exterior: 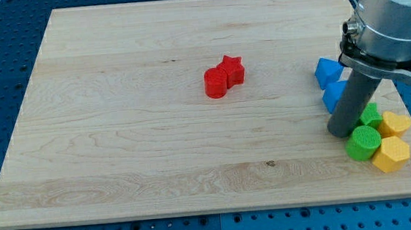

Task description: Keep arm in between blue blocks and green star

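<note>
Two blue blocks sit near the board's right edge: one (327, 71) higher up and one (333, 94) just below it, partly hidden by my rod. The green star (371, 114) lies to the lower right of them, partly hidden behind the rod. My tip (342, 131) rests on the board just below the lower blue block and just left of the green star, close to both.
A green cylinder (363, 143) lies just right of and below my tip. Two yellow blocks (395, 123) (391, 155) sit at the right edge. A red cylinder (216, 82) and a red star (232, 69) touch each other near the board's middle.
</note>
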Action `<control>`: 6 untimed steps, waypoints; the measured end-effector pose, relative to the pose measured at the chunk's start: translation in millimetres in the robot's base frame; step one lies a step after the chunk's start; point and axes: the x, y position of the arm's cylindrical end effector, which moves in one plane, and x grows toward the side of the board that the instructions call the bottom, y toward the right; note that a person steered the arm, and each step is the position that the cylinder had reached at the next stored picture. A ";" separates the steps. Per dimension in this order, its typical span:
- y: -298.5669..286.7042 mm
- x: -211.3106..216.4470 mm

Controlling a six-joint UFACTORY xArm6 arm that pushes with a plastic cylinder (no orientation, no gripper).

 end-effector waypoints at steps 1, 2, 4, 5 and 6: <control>0.0 -28.0; 0.0 -42.4; 1.4 -51.5; 10.6 -42.1; 19.6 -31.2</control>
